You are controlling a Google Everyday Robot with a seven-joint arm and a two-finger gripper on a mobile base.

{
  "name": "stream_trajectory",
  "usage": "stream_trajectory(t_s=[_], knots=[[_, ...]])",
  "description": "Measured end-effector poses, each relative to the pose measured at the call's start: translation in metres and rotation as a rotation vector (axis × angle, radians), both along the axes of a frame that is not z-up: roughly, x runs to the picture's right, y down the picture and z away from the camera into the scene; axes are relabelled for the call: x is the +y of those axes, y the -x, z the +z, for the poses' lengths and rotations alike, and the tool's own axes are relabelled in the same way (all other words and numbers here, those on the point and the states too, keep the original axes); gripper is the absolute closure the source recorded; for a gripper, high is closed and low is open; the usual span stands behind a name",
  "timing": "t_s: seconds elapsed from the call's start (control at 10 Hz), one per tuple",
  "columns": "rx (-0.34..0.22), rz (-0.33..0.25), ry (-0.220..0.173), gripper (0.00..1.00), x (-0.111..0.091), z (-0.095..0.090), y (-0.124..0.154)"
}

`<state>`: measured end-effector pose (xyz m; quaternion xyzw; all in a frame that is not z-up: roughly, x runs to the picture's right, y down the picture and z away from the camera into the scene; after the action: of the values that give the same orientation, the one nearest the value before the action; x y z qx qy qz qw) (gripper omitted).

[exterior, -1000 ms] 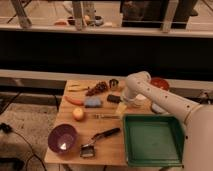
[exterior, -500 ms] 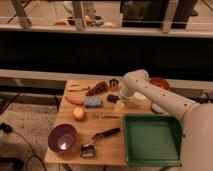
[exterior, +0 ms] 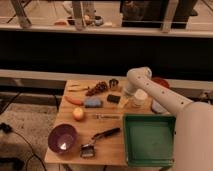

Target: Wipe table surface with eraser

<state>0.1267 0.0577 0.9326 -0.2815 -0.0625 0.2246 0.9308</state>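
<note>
Reaching step: the claw (exterior: 126,103) hangs just beside the eraser (exterior: 114,98) on the bench (exterior: 115,140); its grip I cannot tell. Next, probably grasp the eraser.

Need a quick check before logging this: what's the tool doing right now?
Tool: cannot be told; it hangs beside the small flat black rectangular eraser.

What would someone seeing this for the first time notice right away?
Probably the big white robot arm reaching in from the right over the far end of the table surface, its gripper low beside the eraser. Next, the green tray at the near right corner, and the purple bowl at the near left.
</note>
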Motion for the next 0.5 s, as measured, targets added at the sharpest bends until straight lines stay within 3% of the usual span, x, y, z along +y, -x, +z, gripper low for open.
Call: stream_trajectory(t_s=[0.5], knots=[[-0.028,0.035,0.007,0.20,0.005,0.018,0.000]])
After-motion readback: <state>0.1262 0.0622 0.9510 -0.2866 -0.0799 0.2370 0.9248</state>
